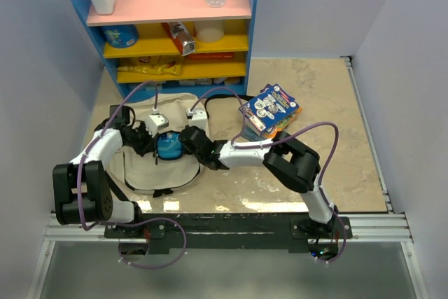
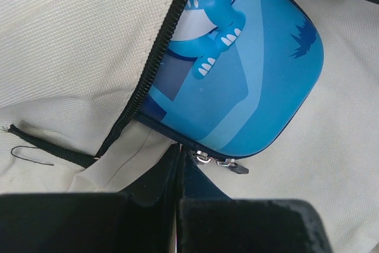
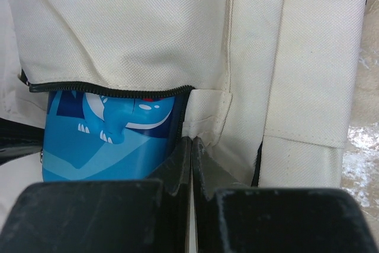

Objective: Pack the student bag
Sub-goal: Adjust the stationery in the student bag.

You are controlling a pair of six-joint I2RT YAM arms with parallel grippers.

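We have the case [image 2: 237,69] half inside the bag [image 2: 71,39], just ahead of the left tool [image 2: 179,159] and right tool [image 3: 190,146], both with jaws together; the books [image 1: 269,110] lie unpacked.

I work in a robot test cell: plain grey walls [image 1: 42,47] box in a marble-look table [image 1: 315,103], a metal rail [image 1: 371,225] carries me, a bright stocked shelf [image 1: 161,5] stands opposite.
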